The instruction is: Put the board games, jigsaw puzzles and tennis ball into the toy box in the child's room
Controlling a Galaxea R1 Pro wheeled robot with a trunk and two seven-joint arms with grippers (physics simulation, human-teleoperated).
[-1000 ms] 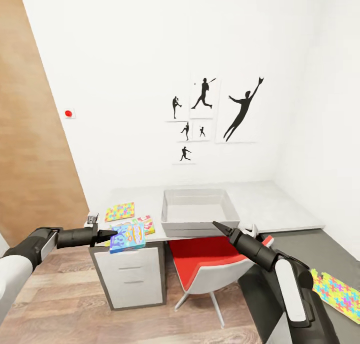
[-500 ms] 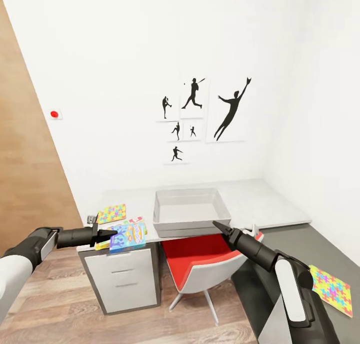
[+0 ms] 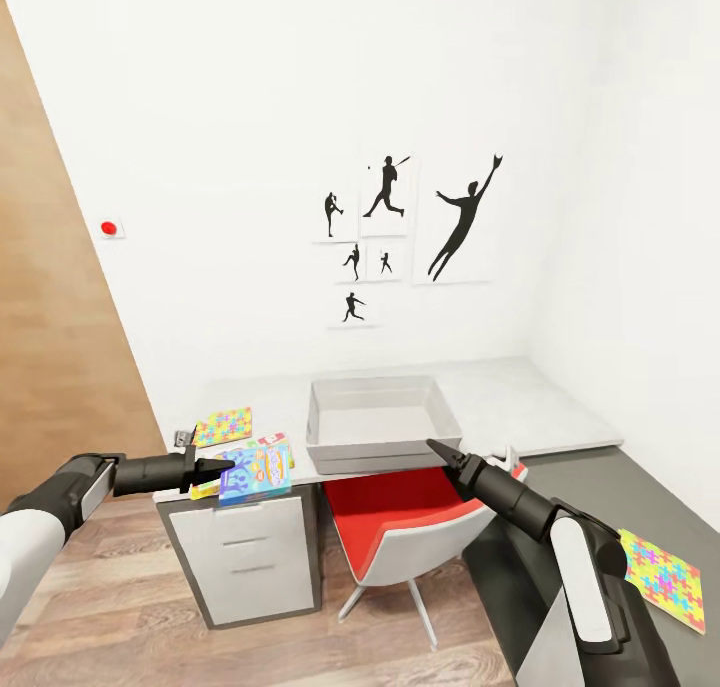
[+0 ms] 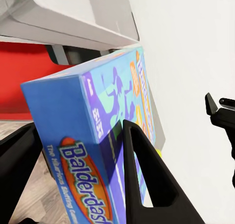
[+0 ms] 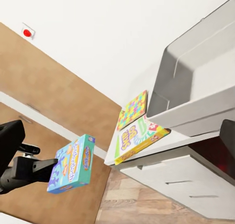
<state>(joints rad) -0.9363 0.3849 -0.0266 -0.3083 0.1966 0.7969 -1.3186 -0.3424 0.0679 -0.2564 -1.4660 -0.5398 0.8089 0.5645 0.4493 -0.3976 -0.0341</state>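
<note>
My left gripper (image 3: 222, 464) is shut on the blue cartoon board game (image 3: 256, 471), held upright in the air just in front of the table's (image 3: 520, 402) left end. On the table lie a jigsaw puzzle (image 3: 224, 426) and the yellow-green board game (image 5: 139, 136). The light-grey toy box (image 3: 385, 455) sits mid-table with nothing showing inside. My right gripper (image 3: 434, 447) hovers open and empty before the box's front wall. A second jigsaw puzzle (image 3: 662, 579) lies on a dark grey surface at the lower right. The tennis ball and the bed are out of view.
A red and white chair (image 3: 400, 527) is tucked under the table below the toy box. White drawers (image 3: 245, 557) stand under the left end. A wooden panel (image 3: 50, 347) runs along the left, and silhouette pictures (image 3: 400, 232) hang on the white wall.
The whole picture slid left and slightly up a second ago, so the camera moved. Both arms keep their stance, and the blue game stays in my left gripper.
</note>
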